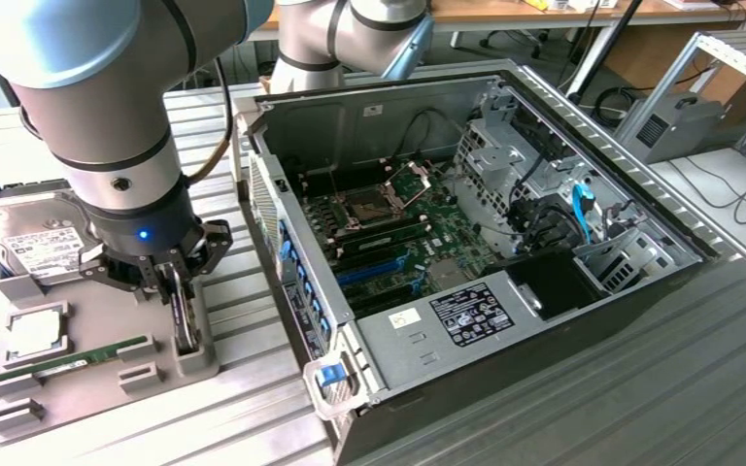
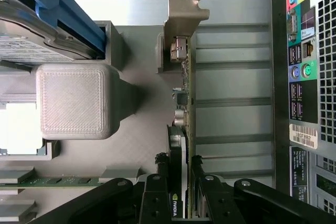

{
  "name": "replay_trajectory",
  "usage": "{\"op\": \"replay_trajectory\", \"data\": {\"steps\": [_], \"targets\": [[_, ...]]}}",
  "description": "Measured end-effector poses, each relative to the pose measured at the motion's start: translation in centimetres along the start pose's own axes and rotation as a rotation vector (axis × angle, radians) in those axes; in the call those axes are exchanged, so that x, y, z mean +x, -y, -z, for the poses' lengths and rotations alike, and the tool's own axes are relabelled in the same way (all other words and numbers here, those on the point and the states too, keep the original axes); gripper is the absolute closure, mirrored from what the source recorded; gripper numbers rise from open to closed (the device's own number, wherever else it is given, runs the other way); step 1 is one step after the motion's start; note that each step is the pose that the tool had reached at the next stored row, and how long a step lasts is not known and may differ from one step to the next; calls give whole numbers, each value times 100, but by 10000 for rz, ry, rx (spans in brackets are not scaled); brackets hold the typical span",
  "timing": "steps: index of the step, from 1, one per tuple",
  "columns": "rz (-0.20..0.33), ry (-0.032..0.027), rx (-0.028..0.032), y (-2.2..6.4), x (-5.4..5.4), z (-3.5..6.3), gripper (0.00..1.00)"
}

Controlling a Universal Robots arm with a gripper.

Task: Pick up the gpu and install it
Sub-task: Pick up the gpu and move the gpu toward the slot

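Observation:
The gpu (image 1: pixel 187 318) stands on edge in a slot of the grey holder tray (image 1: pixel 94 306), at the exterior view's left beside the open computer case (image 1: pixel 477 243). My gripper (image 1: pixel 179 282) hangs straight down over it. In the wrist view the gpu (image 2: pixel 185 103) runs edge-on away from the gripper (image 2: pixel 181 195), with its silvery end bracket (image 2: pixel 184 14) at the far end. The black fingers (image 2: pixel 155 192) press on both sides of the card and its black cooler. The card still sits in the holder.
On the holder tray lie a hard drive (image 1: pixel 30 243), a processor chip (image 1: pixel 36 333) and a green memory stick (image 1: pixel 69 361). The case's rear port panel (image 2: pixel 304 77) stands close beside the card. A grey printed block (image 2: pixel 73 100) rises on the card's other side.

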State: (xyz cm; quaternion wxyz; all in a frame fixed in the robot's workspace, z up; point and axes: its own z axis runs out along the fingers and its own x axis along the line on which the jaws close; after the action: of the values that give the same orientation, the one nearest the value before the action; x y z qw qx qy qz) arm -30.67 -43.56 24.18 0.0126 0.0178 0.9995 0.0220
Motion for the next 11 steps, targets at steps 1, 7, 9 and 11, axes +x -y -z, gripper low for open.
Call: {"op": "replay_trajectory", "data": {"steps": [1,7,9,11], "targets": [[0,0,0,0,0,0,73],[0,-2,2,-1,0,11,73],[0,-1,1,-1,0,24,73],[0,0,1,-2,-1,47,73]]}}
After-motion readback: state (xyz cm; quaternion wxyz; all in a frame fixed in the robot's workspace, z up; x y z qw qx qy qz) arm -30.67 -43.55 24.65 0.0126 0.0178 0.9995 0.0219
